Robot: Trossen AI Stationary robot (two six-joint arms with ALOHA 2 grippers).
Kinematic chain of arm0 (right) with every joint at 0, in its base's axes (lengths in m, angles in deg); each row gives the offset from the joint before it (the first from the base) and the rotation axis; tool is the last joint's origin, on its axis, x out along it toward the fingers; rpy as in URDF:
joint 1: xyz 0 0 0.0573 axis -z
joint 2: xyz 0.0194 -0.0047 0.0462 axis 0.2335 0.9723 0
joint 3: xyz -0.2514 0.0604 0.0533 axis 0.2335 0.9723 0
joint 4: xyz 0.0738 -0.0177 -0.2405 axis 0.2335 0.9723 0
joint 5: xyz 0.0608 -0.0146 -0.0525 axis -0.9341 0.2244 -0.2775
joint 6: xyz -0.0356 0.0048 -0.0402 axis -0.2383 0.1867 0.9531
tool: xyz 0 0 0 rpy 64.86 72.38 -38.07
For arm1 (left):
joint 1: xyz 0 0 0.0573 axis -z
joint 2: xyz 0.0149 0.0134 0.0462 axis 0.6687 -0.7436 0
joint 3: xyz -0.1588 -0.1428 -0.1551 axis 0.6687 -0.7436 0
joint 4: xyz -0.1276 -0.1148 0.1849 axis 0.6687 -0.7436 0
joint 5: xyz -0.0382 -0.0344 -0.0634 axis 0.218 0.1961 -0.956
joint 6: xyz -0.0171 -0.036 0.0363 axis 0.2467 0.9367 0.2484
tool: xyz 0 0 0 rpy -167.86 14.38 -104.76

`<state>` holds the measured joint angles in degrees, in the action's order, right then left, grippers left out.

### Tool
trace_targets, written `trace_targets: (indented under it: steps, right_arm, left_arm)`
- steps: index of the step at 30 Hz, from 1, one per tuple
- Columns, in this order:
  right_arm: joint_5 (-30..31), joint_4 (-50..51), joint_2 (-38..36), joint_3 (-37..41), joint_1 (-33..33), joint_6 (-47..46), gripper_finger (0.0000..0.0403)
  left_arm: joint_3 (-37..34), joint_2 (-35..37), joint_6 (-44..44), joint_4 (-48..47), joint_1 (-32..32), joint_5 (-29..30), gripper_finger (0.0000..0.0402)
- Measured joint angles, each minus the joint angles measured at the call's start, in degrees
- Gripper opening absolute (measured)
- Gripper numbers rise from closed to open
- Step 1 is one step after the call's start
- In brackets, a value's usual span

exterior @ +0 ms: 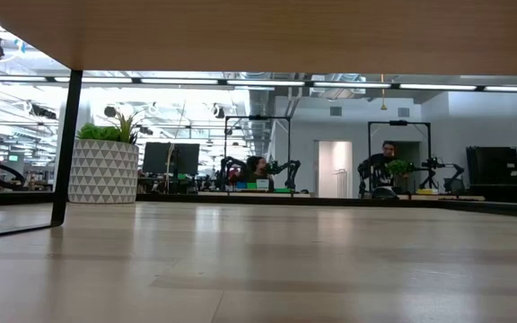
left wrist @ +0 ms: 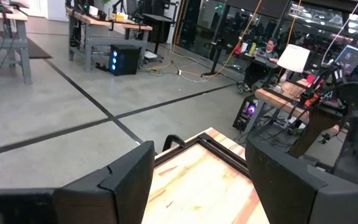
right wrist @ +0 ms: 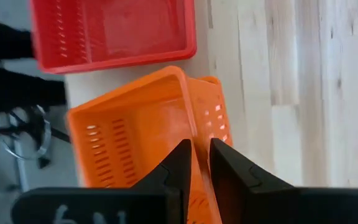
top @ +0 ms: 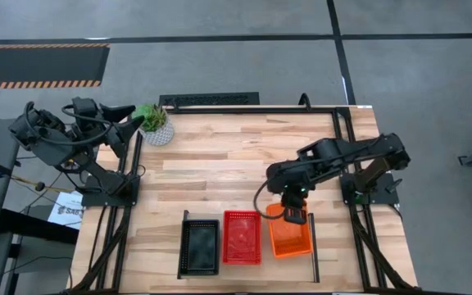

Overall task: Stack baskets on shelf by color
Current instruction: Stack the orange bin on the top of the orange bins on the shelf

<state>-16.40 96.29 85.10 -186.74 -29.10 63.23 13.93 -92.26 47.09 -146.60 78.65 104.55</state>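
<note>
Three baskets lie side by side at the near end of the shelf (top: 248, 274), a light plank between two thin black rails: black (top: 199, 247), red (top: 242, 238) and orange (top: 290, 236). My right gripper (top: 292, 215) reaches down over the orange basket's far end and is shut on it. In the right wrist view the orange basket (right wrist: 129, 137) sits skewed beside the red basket (right wrist: 110, 28), and its own wall shows just outside the rim. My left gripper (top: 140, 121) stays raised and open at the far left, by the plant. My right gripper pinches the orange basket's far short wall (right wrist: 194, 118) at its rim, one finger inside the basket and one outside. The fingers come from above, slanting steeply down. The basket sits turned against the red one. Whether its bottom is clear of the shelf I cannot tell.
A potted green plant (top: 154, 123) stands at the table's far left corner, close to my left gripper. A black tube frame (top: 347, 147) runs along the table's edges. Bare wood (top: 220, 168) fills the table's middle.
</note>
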Motion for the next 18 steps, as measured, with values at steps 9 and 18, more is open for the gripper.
trace_targets:
  steps: [9,18]
  right_arm:
    - [-0.2,0.0,-1.5,-0.1,-0.1,-1.4,0.0049]
    - [0.4,2.7,0.3,0.0,-0.1,1.2,0.0033]
  left_arm:
    - [0.0,0.0,0.0,0.0,0.0,0.0,0.0242]
    - [0.0,0.0,0.6,0.0,0.0,0.1,0.0242]
